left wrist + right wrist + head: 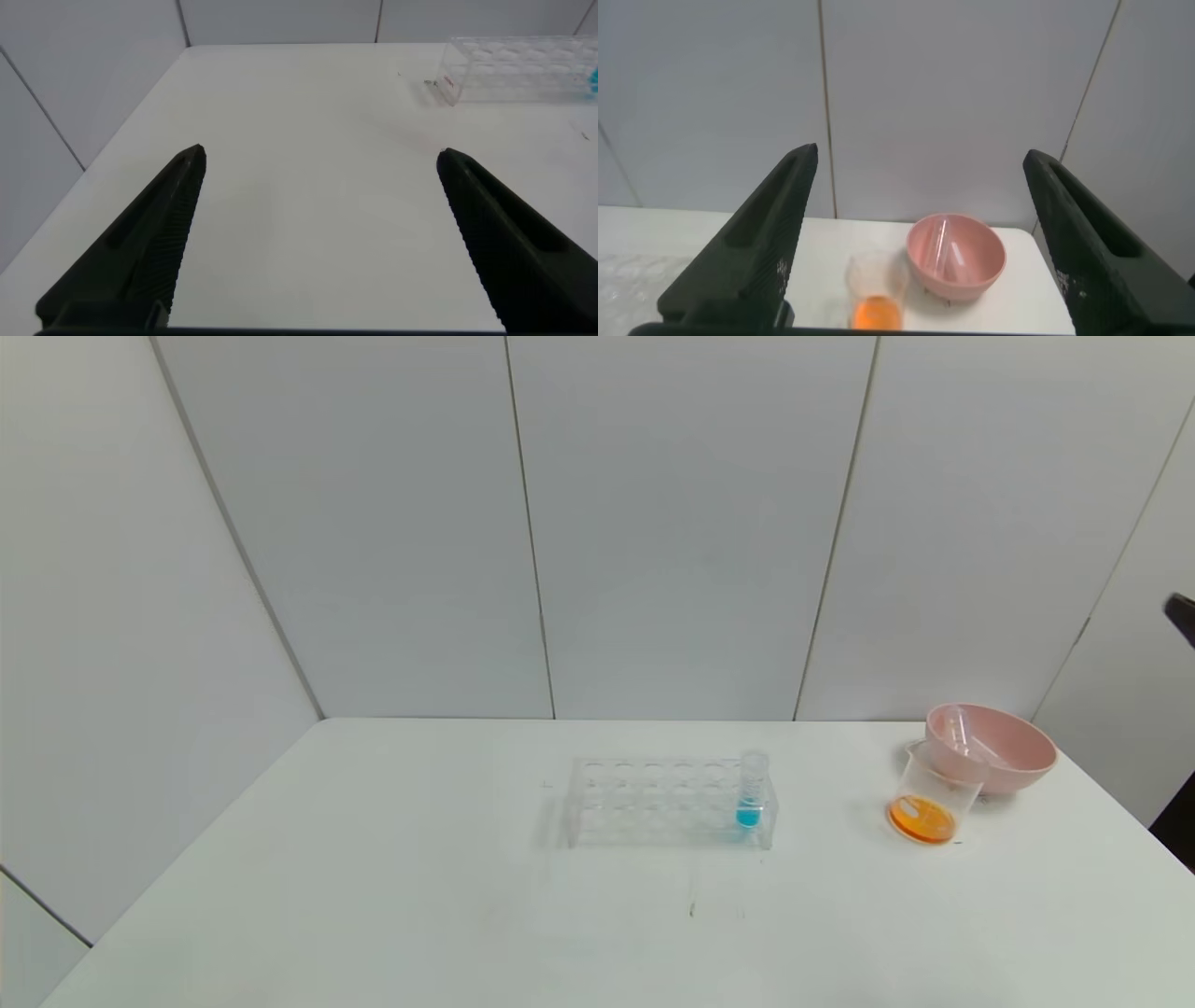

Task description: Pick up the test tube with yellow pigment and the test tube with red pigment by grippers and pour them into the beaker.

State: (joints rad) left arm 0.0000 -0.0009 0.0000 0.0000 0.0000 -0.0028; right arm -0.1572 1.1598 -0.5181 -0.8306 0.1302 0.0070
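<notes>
Already the beaker (pixel 924 803) holds orange liquid, and it stands touching the pink bowl (pixel 994 747), in which at least one clear tube (pixel 941 245) lies; the yellow and red pigments themselves no longer show. Both grippers are empty: the left gripper (pixel 322 238) has its jaws spread over bare bench (pixel 420 896), the rack (pixel 667 801) well beyond them; the right gripper (pixel 920 243) has its jaws spread with beaker and bowl ahead between them. Counted: one beaker, one bowl, one rack, one blue tube (pixel 751 791). A risk from here: a careless right-arm descent could topple the beaker.
</notes>
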